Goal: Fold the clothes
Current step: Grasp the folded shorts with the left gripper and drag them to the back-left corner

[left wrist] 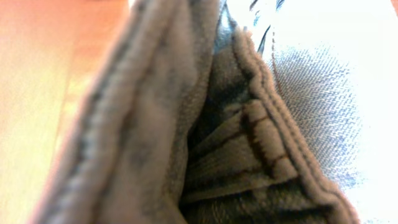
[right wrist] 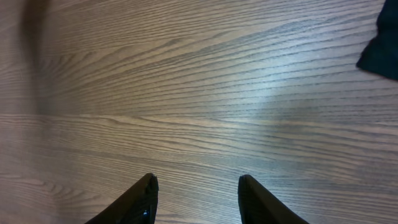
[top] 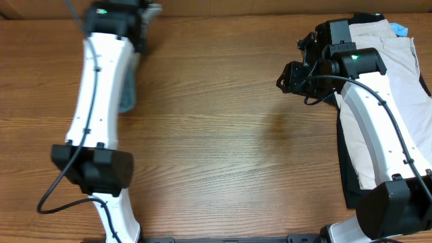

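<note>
The light-blue denim shorts [top: 127, 88] show as a narrow strip beside my left arm on the left; the rest is hidden under the arm. In the left wrist view the denim [left wrist: 249, 124], with its stitched waistband seam, is bunched right at the jaws and fills the frame. My left gripper [top: 143, 15] is over the table's left part, shut on this fabric, with its fingers buried in it. My right gripper [right wrist: 198, 186] is open and empty above bare wood, right of centre in the overhead view [top: 290, 76].
Beige shorts [top: 405, 74] lie at the far right under my right arm, on a black garment [top: 348, 185] whose corner shows in the right wrist view [right wrist: 380, 50]. A small blue item [top: 400, 30] sits at their top. The wooden table [top: 223, 135] spans the middle.
</note>
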Robot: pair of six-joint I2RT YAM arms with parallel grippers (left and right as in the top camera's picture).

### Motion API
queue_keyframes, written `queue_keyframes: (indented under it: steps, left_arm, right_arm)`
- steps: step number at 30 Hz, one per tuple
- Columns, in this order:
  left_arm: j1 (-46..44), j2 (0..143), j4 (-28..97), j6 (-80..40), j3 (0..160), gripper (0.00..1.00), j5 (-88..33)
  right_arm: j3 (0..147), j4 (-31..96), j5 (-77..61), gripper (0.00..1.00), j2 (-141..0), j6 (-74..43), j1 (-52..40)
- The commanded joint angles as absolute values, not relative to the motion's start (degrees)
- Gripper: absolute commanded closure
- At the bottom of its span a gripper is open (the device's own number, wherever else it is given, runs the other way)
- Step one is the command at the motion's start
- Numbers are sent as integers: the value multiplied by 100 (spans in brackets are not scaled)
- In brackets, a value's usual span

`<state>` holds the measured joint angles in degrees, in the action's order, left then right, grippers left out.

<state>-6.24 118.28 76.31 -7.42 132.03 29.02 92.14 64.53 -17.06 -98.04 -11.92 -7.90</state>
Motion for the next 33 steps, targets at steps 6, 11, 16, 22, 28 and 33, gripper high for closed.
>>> queue_keyframes:
  steps: [6, 11, 16, 22, 28, 33]
  left_arm:
    - [838, 11701, 7797, -2104, 13692, 96, 2714]
    - [1498, 11701, 7599, -2930, 13668, 96, 2696]
    - [1868, 11716, 7072, -3052, 13351, 96, 2403]
    - [1868, 12022, 6493, -3120, 12956, 96, 2386]
    - [1855, 12678, 6420, -3242, 12954, 96, 2390]
    - [1850, 13198, 6300, -3503, 12954, 96, 2342]
  right_arm:
    - [9303, 6445, -1651, 55, -9773, -1155, -764]
    - [9303, 6497, -1647, 55, -9773, -1153, -764]
    - [9301, 6528, -1588, 55, -9773, -1155, -764]
    - [9301, 6532, -1588, 55, -9773, -1157, -764]
    - [9301, 6571, -1520, 55, -9773, -1160, -764]
    - [9301, 6573, -1470, 54, -9773, -1157, -764]
